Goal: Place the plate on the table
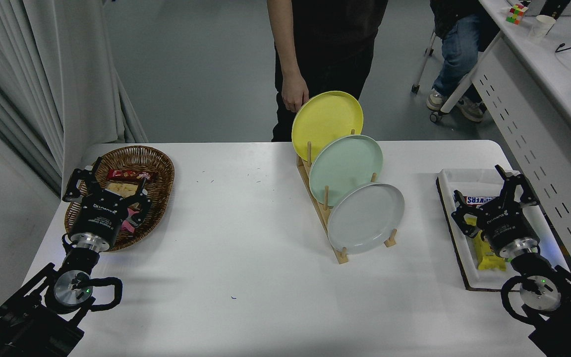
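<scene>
The pale grey plate [366, 217] stands on edge in the wooden rack's [321, 205] nearest slot, untouched, while the right end effector [494, 197], fingers spread and empty, hovers right of the rack over a white tray [451, 179], so reaching across to grip the plate's rim looks next, before lowering it to the white surface [246, 248].

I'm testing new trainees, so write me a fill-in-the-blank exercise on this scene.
1. The grey plate stands in a wooden ____.
2. The plate behind the green plate is ____.
3. The right gripper hovers open over the white ____.
4. The left gripper, also open, is parked over the wicker ____.

Missing words: rack; yellow; tray; basket
</scene>
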`<act>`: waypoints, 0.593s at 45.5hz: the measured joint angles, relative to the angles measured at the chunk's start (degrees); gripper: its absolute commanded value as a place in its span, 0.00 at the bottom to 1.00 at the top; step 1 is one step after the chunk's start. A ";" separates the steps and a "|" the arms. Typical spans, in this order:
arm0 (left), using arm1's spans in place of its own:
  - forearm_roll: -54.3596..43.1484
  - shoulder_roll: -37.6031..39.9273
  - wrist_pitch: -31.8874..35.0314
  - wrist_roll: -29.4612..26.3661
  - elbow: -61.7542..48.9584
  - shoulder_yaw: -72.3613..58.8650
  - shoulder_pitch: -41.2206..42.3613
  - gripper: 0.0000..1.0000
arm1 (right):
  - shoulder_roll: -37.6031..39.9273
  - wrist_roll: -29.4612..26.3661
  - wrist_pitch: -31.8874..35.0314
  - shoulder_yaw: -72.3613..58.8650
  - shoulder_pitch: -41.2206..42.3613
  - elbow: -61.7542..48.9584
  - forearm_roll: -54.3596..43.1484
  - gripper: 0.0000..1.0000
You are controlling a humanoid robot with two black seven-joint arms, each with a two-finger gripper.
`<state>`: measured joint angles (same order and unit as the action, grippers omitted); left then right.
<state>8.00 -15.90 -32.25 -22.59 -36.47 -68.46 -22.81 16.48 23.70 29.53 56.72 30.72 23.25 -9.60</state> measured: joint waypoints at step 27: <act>-0.01 0.00 0.00 0.00 0.00 0.00 0.00 0.98 | 11.30 -0.08 -2.08 -26.44 2.93 9.13 15.96 1.00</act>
<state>7.99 -15.90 -32.25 -22.59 -36.47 -68.46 -22.81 27.78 23.62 27.45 30.28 33.64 32.39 6.36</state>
